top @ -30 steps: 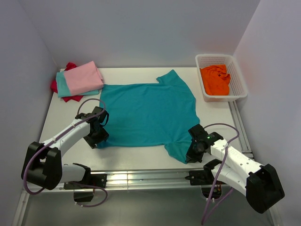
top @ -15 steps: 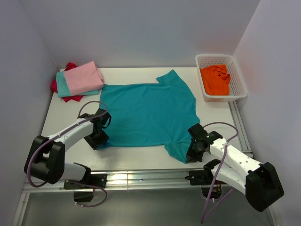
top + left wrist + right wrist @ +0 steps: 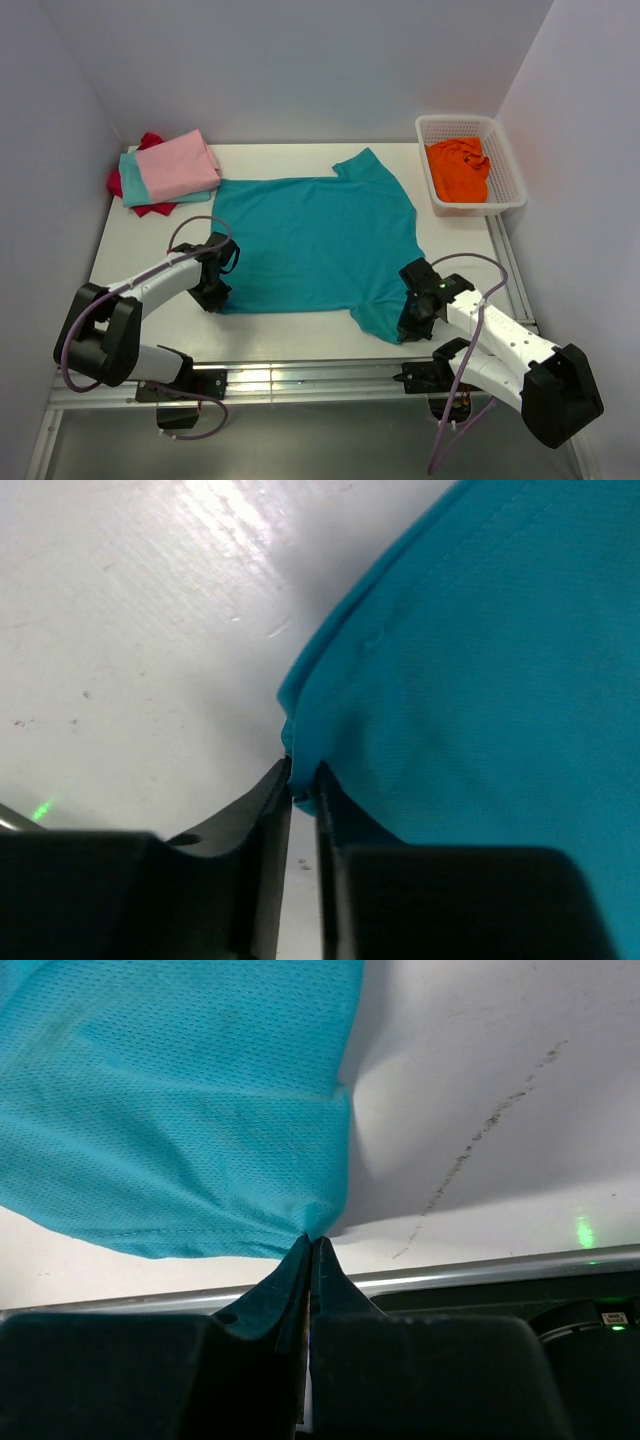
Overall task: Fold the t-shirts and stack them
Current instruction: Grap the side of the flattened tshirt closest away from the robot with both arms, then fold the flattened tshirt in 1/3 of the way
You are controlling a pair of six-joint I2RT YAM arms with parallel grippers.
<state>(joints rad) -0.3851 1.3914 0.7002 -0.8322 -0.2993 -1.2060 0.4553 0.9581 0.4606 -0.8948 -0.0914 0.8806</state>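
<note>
For the left tool (image 3: 303, 770): nearly shut, only a thin slit showing, nipping the near hem corner of the teal t-shirt (image 3: 310, 240) at the lower left of the top view. For the right tool (image 3: 311, 1240): shut all the way, tips pressed tight on a small pinch of the same shirt, at the sleeve edge in the lower right. Spread flat across the middle of the white worktop (image 3: 130, 250), neck end toward the right. Farther out, at the upper left, a neat pile: pink t-shirt (image 3: 178, 165) on top, light aqua t-shirt (image 3: 130, 180) under, red t-shirt (image 3: 150, 140) peeking out behind. At the upper right, a white basket (image 3: 472, 119) with the orange t-shirt (image 3: 458, 170) crumpled inside. Looks like the start of the first fold. To do well: first check for a good bite of cloth on the left side, with only the very tip of the corner seeming caught there. Then lift both ends together, same height, same speed. Keep the near edge tight between the two tools, no sagging. Carry up and over toward the far edge, low enough to leave the rest lying flat. Lay down softly, edges matched, before letting go.
</note>
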